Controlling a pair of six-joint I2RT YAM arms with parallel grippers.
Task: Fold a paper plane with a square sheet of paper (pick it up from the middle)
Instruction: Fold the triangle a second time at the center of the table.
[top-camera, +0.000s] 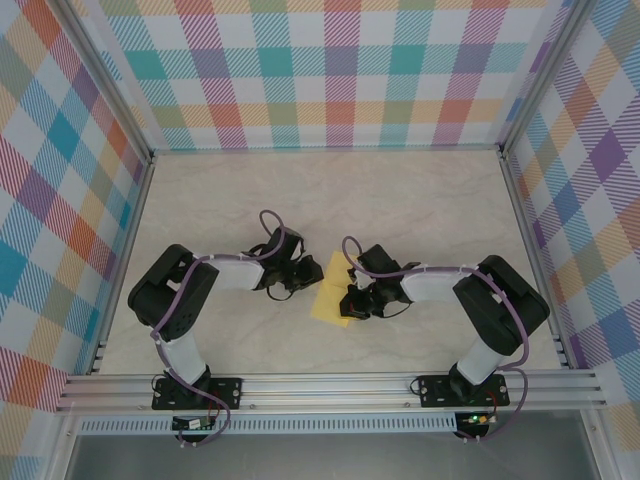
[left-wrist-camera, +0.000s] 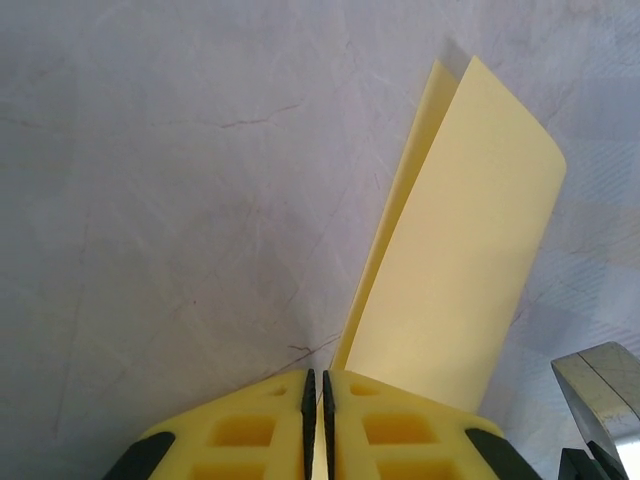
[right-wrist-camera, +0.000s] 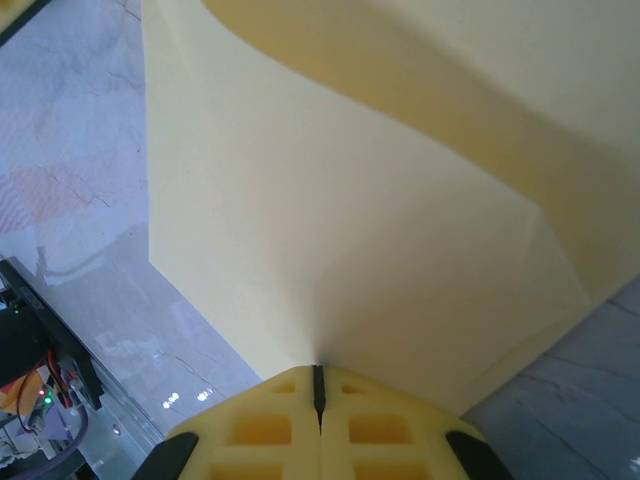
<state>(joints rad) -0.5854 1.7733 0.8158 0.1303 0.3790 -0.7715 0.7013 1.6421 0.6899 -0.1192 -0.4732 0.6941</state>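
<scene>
So the right hand is clamped on the folded-over square sheet of paper, left hand slightly open at its other edge, near-middle of the surface. Hands crowd both sides; bare room toward the far checked walls.

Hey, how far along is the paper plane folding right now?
Early stage. Done: the square sheet of paper is doubled over, two layers showing. In hand: the right gripper pinches it, jaws shut; the left gripper is at its edge, slightly open. To do: no pressed crease, pointed nose or wings visible yet, so nearly all folds remain.
</scene>
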